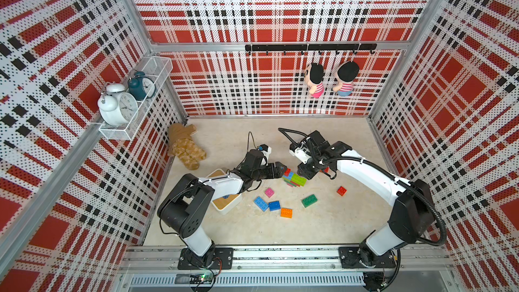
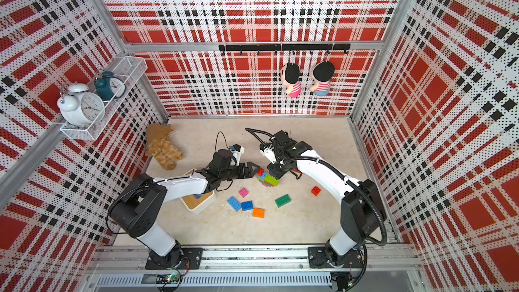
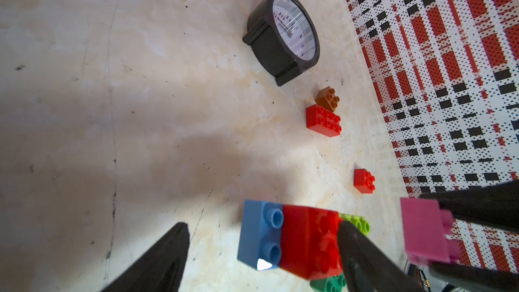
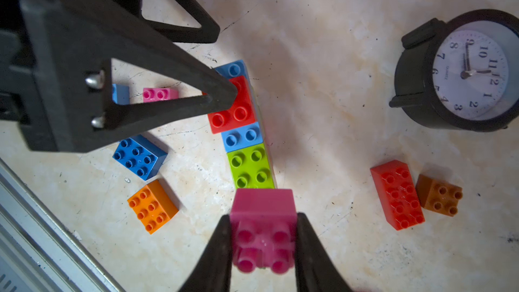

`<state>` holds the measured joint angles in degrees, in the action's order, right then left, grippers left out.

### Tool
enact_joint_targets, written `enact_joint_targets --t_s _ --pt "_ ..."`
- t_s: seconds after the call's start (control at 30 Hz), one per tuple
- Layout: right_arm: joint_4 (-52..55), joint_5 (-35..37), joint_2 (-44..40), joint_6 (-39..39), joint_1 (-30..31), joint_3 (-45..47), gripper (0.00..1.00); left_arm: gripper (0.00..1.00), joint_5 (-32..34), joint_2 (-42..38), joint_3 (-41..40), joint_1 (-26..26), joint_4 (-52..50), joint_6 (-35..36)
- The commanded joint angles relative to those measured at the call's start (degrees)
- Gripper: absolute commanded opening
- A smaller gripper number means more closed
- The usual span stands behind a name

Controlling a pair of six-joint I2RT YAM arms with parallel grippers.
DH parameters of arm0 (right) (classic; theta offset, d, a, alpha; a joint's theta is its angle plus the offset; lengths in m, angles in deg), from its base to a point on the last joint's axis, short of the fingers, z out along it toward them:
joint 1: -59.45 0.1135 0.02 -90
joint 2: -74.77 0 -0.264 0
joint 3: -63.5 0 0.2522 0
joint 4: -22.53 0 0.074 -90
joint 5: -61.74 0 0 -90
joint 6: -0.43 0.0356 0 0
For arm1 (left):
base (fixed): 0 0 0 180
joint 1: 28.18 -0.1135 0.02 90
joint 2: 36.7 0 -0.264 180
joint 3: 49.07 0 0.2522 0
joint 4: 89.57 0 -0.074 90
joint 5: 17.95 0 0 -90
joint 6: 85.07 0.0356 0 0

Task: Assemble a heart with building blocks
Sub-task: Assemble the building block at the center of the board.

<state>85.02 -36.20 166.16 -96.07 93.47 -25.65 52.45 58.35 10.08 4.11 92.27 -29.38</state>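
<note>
A row of joined blocks [image 1: 294, 178] lies mid-table: blue, red [image 4: 233, 110], blue, then lime green [image 4: 251, 165], with green blocks beneath. My left gripper [image 3: 263, 223] is open around the row's red and blue end. One of its fingers [image 4: 219, 94] touches the red block [image 3: 309, 237]; the other stands clear of the blue one [image 3: 261, 234]. My right gripper [image 4: 264, 217] is shut on a pink block [image 4: 262, 237], studs towards the camera, held just off the lime green end. The left wrist view also shows this pink block [image 3: 424, 231].
A black clock [image 4: 460, 71] stands beyond the row, with a long red block [image 4: 397, 195] and a brown one [image 4: 439, 199] near it. Loose orange [image 4: 153, 206], blue [image 4: 139, 155], pink [image 4: 160, 94], green [image 1: 309, 200] and small red [image 1: 341, 191] blocks lie in front. A white box [image 1: 224, 203] sits under my left arm.
</note>
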Motion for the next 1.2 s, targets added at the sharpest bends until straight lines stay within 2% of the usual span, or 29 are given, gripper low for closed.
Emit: enact_joint_targets --t_s 0.0,0.13,0.27,0.37,0.5,0.57,0.67,0.73,1.17 --pt "1.6 -2.7 0.5 -3.5 0.4 -1.7 0.00 0.85 -1.0 0.7 1.2 -0.6 1.7 -0.1" --pt "2.1 2.3 1.3 -3.8 0.6 -2.8 0.00 0.85 -1.2 0.8 1.1 -0.7 1.8 -0.2" --pt "-3.0 1.2 -1.4 -3.5 0.5 -1.3 0.00 0.84 -1.5 1.1 1.4 -0.7 1.7 0.0" --pt "-8.3 6.7 -4.8 -2.6 0.5 1.0 0.00 0.84 -1.6 1.0 1.3 -0.7 1.7 0.1" --pt "-16.0 7.2 -10.4 -9.9 0.6 7.1 0.00 0.84 -1.5 0.7 1.2 -0.7 1.6 0.2" --pt "-12.9 6.5 -10.6 -10.3 0.6 6.6 0.00 0.84 -1.5 0.6 1.1 -0.7 1.5 0.2" --pt "-2.7 5.7 -6.2 -10.3 0.5 1.2 0.00 0.83 -1.5 0.4 0.8 -0.7 1.5 0.2" --pt "3.4 2.8 -3.2 -13.0 0.4 -2.1 0.00 0.83 -1.5 0.2 0.6 -0.6 1.5 0.1" --pt "10.8 0.4 5.8 -15.8 0.5 -8.0 0.00 0.82 -1.8 0.7 0.5 -0.6 1.7 0.2"
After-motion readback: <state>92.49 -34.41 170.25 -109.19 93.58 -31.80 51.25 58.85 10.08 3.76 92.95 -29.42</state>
